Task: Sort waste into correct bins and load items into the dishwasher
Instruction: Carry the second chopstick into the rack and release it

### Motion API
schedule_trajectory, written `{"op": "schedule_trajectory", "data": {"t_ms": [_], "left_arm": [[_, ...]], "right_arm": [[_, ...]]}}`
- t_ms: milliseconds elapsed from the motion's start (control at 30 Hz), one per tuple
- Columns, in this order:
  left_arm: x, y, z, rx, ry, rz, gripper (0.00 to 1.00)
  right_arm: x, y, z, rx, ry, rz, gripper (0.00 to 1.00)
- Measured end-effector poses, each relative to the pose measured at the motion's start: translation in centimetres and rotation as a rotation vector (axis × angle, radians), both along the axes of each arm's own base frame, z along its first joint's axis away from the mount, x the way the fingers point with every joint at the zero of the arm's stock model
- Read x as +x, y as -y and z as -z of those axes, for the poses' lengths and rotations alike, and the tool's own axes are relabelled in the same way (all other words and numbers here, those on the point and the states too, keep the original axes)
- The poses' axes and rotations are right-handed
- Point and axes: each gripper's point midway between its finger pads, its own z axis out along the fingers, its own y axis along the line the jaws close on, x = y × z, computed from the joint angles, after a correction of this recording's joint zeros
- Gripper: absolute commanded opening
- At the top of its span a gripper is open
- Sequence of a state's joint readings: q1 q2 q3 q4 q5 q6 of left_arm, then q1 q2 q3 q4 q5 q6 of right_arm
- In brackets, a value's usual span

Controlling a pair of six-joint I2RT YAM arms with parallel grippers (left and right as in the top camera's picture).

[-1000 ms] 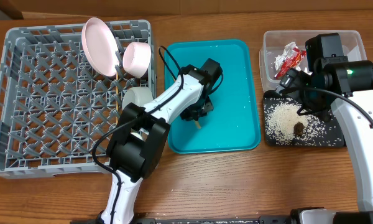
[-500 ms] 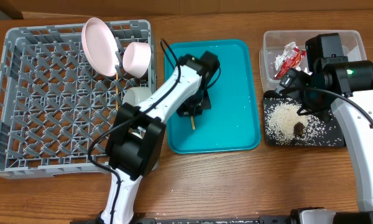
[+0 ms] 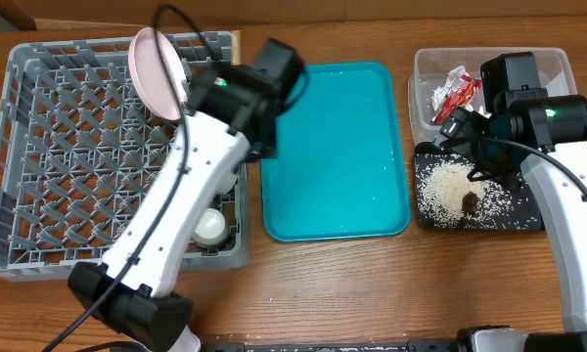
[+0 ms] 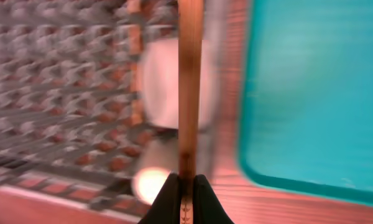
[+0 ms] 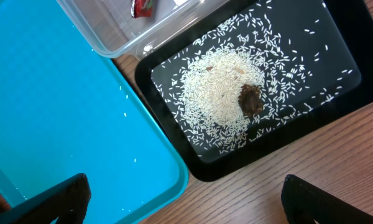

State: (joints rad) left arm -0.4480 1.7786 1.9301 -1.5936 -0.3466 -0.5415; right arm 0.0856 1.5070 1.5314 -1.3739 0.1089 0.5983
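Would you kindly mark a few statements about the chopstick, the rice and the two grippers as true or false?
1. The left gripper is shut on a wooden chopstick. True.
2. The rice lies on the teal tray. False: it lies in the black tray.
3. The red wrapper is in the clear tub. True.
4. The right gripper holds the brown lump. False: it is open and empty, above the trays.

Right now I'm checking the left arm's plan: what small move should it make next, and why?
Probably lower the chopstick into the dish rack: the left gripper is shut on it, over the rack's right edge beside the teal tray.
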Motion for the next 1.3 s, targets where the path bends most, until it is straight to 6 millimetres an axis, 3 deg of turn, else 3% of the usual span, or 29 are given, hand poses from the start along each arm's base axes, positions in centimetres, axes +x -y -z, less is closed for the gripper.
{"op": "schedule_trajectory", "data": {"t_ms": [233, 433, 700, 1167, 1300], "left_arm": [[2.3, -7.6, 3.3, 0.066, -0.044, -0.088, 0.04], [3.5, -11.3, 6.8, 0.008, -0.086, -0.050, 0.04], [2.6, -11.6, 10.9, -0.037, -0.168, 0.065, 0.04], [0.0, -11.8, 14.3, -0.039, -0.251, 0.012, 0.06], [-0.7, -11.9, 15.0, -0.045, -0.272, -0.007, 0.43]], "right_arm": [[0.0, 0.0, 0.0, 0.000, 0.000, 0.000, 1.00], [0.0, 0.0, 0.0, 0.000, 0.001, 0.000, 1.00], [0.0, 0.0, 0.0, 0.000, 0.000, 0.000, 1.00], [0.0, 0.0, 0.0, 0.000, 0.000, 0.000, 1.00], [0.0, 0.0, 0.0, 0.000, 0.001, 0.000, 1.00]]}}
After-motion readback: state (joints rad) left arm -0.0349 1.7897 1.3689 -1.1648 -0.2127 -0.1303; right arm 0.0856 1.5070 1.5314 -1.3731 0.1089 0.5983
